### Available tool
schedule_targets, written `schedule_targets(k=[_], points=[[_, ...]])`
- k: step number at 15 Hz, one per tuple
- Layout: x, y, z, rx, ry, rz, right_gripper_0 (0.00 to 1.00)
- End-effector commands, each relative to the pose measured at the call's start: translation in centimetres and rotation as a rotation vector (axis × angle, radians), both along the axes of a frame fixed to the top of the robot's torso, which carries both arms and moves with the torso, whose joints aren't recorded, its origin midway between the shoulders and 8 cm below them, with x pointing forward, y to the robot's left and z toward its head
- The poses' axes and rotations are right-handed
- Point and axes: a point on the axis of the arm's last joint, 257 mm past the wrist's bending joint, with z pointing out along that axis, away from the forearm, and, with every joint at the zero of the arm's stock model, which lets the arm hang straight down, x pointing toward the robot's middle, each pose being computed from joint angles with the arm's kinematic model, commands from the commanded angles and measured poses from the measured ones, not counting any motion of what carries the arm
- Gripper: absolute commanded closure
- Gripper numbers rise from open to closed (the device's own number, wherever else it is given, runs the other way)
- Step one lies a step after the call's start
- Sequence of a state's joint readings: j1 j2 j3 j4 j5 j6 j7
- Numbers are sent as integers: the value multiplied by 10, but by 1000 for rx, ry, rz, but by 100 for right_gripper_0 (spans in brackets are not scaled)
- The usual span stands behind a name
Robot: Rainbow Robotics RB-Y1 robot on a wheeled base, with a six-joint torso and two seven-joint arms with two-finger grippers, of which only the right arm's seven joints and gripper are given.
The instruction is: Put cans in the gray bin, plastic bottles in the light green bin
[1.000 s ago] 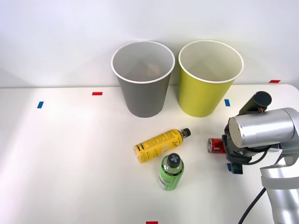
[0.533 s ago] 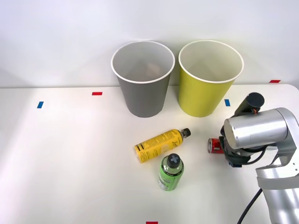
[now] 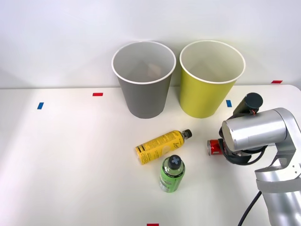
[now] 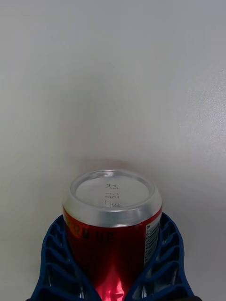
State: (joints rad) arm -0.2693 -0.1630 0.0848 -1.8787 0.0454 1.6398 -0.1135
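Your right arm is bent low over the desk near its right edge, and the fingers grasp the red soda can from both sides. The yellow bottle and green bottle lie to its left, before the gray bin and light green bin

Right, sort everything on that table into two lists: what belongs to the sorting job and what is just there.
Part of the job:
- red soda can, gripped between the right claw's blue fingers
- yellow bottle, lying on the table
- green bottle
- gray bin
- light green bin

Just there:
- red tape marks
- blue tape marks
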Motion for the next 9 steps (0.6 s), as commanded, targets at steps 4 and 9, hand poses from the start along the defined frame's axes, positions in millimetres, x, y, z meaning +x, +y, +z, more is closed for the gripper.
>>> schedule_targets(k=[4, 9], points=[[-10, -3, 50, -264, -84, 392, 100], [-38, 0, 93, -549, -147, 721, 100]])
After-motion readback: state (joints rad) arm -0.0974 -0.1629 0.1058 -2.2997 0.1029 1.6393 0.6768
